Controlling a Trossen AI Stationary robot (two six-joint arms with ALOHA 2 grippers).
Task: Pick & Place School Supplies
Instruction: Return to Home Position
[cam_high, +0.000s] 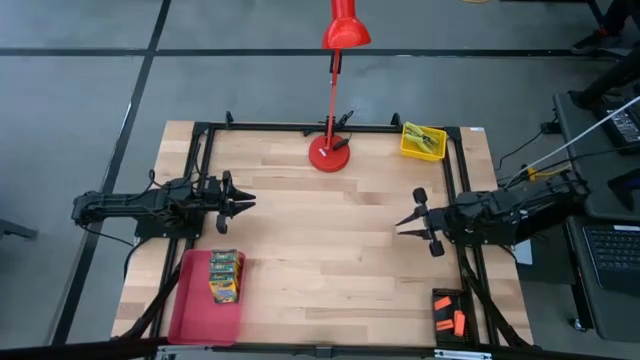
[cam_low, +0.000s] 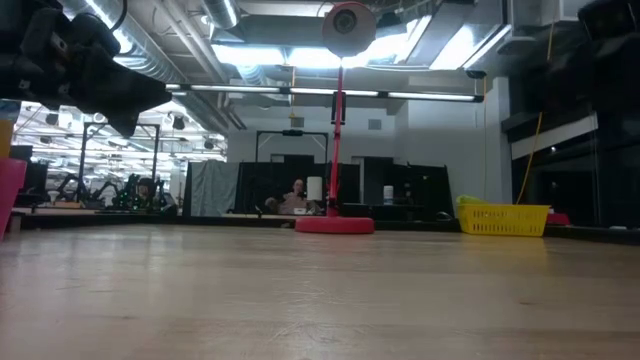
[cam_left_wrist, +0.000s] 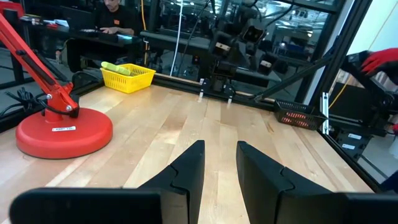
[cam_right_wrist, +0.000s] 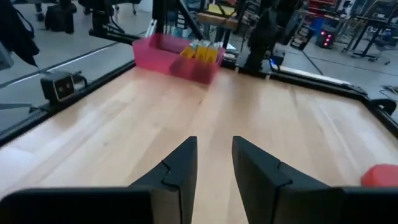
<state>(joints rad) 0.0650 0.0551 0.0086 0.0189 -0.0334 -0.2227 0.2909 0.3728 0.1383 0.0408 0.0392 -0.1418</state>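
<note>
Fingers (cam_left_wrist: 186, 177) of your left gripper (cam_high: 246, 203) stood parted with nothing between them. The right gripper (cam_high: 402, 224) was the same, fingers (cam_right_wrist: 177, 168) apart and empty.

Dial laid on the high view, centred on the table (cam_high: 320, 250):
- Left gripper at 9 o'clock, right gripper at 3, tips facing each other, well apart.
- Crayon boxes (cam_high: 226, 276) at 7–8 o'clock, lying in the red tray (cam_high: 195, 310).
- Orange pieces (cam_high: 452, 322) at 4–5 o'clock, inside the black bin (cam_high: 440, 297).
- Green-handled tools (cam_high: 424, 138) at 1–2 o'clock, in the yellow basket (cam_high: 408, 150).
- Red lamp (cam_high: 328, 153) at 12.

Judgement: I saw no supply loose on the wood, so you looked to be on the closing step, taking both arms home. The next move called for no grasp, only a steady retreat that kept the fingers off the frame rails and the containers beside each arm.

Views compared:
- Only the high view gave all three containers at once.
- The left wrist view confirmed the green items in the basket and showed orange through the bin's mesh.
- The right wrist view showed the boxes on edge in the tray.
- The low view showed lamp and basket, not the bin. It also caught a person (cam_low: 297, 197) seated far behind the table.
</note>
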